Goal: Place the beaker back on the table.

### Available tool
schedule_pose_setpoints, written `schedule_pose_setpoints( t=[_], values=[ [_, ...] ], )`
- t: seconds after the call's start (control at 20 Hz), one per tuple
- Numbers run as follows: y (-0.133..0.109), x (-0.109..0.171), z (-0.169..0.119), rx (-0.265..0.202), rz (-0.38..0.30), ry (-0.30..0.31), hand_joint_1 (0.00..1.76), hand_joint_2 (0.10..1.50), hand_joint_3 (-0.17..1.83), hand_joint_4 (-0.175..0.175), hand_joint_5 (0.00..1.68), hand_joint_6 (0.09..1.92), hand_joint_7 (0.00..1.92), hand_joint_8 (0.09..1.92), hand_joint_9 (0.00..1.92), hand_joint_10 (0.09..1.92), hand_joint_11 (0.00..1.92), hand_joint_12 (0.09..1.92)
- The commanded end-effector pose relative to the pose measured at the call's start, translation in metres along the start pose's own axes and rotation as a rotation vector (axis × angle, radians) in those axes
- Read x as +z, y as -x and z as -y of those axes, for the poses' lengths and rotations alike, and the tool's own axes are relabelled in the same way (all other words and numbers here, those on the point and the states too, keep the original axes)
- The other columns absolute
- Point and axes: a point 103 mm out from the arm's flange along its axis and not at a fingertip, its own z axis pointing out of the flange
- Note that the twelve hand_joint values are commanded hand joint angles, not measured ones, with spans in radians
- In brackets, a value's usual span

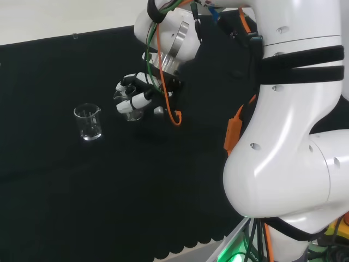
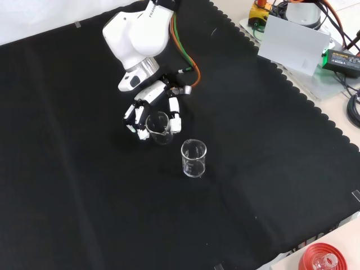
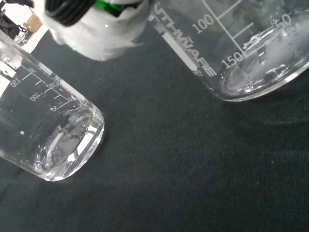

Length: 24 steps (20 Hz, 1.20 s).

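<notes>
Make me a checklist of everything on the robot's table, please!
Surface: black cloth covers the bench, scalloped edge.
Job's things: held beaker inside the hand; free beaker stands upright on the cloth beside it, apart.
Clutter: red ribbed stand at the front view's lower right corner.
Hand: fingers curled round the held beaker.
Cables: orange cable loops along the arm.
Surroundings: grey box and wires beyond the cloth.
</notes>
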Motion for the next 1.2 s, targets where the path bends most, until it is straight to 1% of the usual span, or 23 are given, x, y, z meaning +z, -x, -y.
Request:
schedule_pose_setpoints(
  t=[0.05,0.35,0.65,0.85,0.95,1.05,1.2],
  values=[
    [0.001,-0.004,0.003,-0.001,0.017,0.015,0.91,0.78,0.10,-0.055,0.45,0.66,0.88,0.09,0.92,0.09,0.13,1.34],
    [0.000,-0.005,0.009,-0.006,0.026,0.029,0.91,0.75,0.13,-0.055,0.44,0.63,0.85,0.09,0.89,0.09,0.08,1.35],
    [0.000,-0.013,0.017,-0.010,0.035,0.046,0.89,0.62,0.39,-0.058,0.42,0.58,0.79,0.09,0.84,0.09,0.01,1.36],
    [-0.002,-0.020,0.021,0.002,0.046,0.044,0.88,0.59,0.44,-0.059,0.38,0.53,0.69,0.09,0.71,0.09,0.00,1.26],
    [-0.004,-0.023,0.023,0.006,0.046,0.049,0.86,0.58,0.45,-0.059,0.36,0.48,0.62,0.09,0.65,0.09,0.00,1.20],
    [-0.006,-0.027,0.026,0.005,0.045,0.059,0.86,0.57,0.45,-0.059,0.36,0.39,0.58,0.09,0.62,0.09,0.00,1.16],
    [-0.011,-0.035,0.031,0.006,0.052,0.072,0.85,0.57,0.45,-0.059,0.36,0.32,0.55,0.09,0.60,0.09,0.00,1.14]
  ],
)
